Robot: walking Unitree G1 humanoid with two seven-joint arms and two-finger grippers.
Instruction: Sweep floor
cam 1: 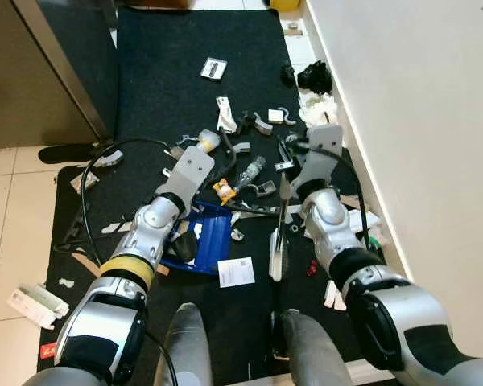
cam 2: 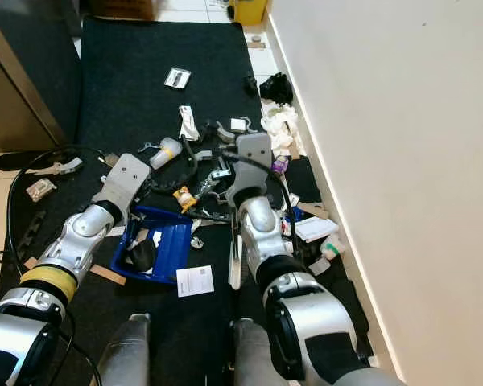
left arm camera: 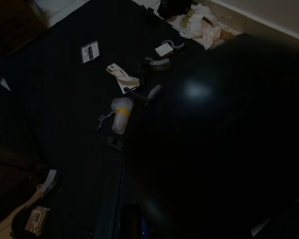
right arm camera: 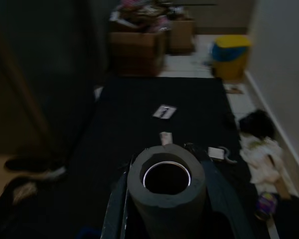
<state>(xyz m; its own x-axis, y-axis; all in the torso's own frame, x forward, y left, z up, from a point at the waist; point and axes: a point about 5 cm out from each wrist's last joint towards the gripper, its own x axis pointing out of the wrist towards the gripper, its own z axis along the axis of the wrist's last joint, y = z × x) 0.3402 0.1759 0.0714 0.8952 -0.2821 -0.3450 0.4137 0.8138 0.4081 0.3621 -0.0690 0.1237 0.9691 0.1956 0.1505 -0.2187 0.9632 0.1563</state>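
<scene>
Litter lies scattered over a black mat (cam 1: 185,48): a clear bottle (cam 1: 208,141), a wrapped card (cam 1: 214,68), an orange wrapper (cam 1: 223,190), a white label (cam 1: 237,272) and crumpled tissue (cam 1: 318,108). A blue dustpan (cam 1: 212,233) lies tilted under my left forearm, with my left gripper (cam 1: 191,173) above it. A large dark round shape blocks much of the left wrist view. My right gripper (right arm camera: 169,209) is shut on a grey foam-covered broom handle (right arm camera: 167,184). A pale stick (cam 1: 278,245) runs down beside that arm.
A white wall (cam 1: 419,121) runs along the right, with more scraps at its foot. A dark cabinet front (cam 1: 32,72) stands at the left, and a black cable (cam 1: 84,193) loops over the mat's left edge. A yellow bin (right arm camera: 231,55) and cardboard boxes (right arm camera: 139,47) stand far ahead.
</scene>
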